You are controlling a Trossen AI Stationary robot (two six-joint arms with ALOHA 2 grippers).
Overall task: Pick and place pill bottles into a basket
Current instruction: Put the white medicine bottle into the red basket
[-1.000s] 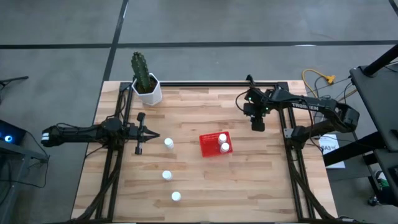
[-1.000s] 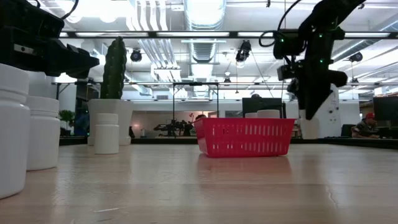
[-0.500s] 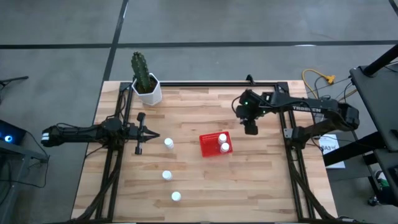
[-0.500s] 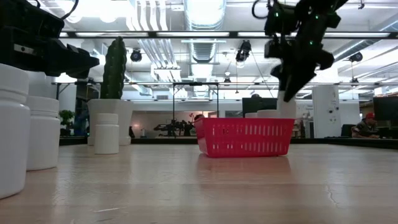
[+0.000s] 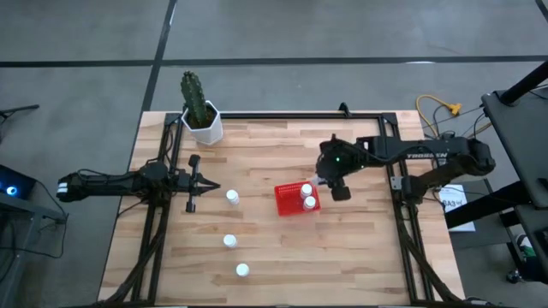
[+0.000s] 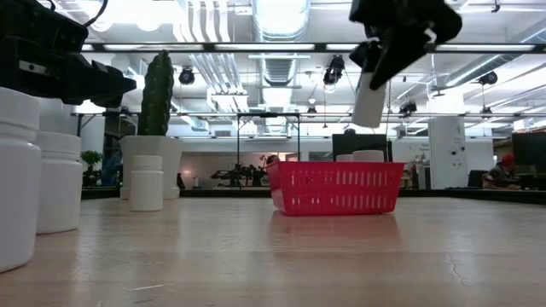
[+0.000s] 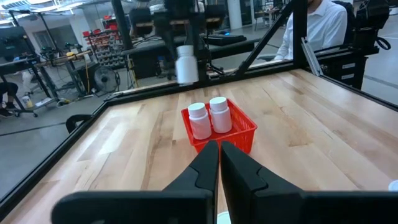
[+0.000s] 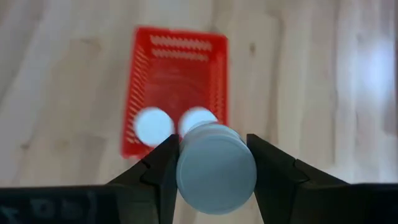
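My right gripper (image 5: pixel 330 185) is shut on a white pill bottle (image 6: pixel 369 98), high above the table just right of the red basket (image 5: pixel 289 202). The basket holds two bottles (image 5: pixel 308 196) standing at its right end; they also show in the left wrist view (image 7: pixel 209 118). Three more bottles stand upright on the table, at left centre (image 5: pixel 232 197), nearer (image 5: pixel 229 241) and nearest (image 5: pixel 242 270). My left gripper (image 5: pixel 210 186) is shut and empty, hovering left of the first of these. My right gripper pinches the bottle's upper end (image 8: pixel 216 163) between its two fingers (image 8: pixel 163 163), one on each side. The fingers come from above, slanting down. The bottle hangs below them, a little tilted, lifted clear above the basket's rim (image 6: pixel 337 167).
A cactus in a white pot (image 5: pixel 203 120) stands at the table's far left corner. Bare wood lies in front of and right of the basket. A person sits beyond the table's right side (image 7: pixel 314 25).
My right gripper has carried the bottle toward the table's left and near edges, from beyond the basket's far right toward the basket. The bottle has stayed in the hold and now shows higher and more tilted in the low view.
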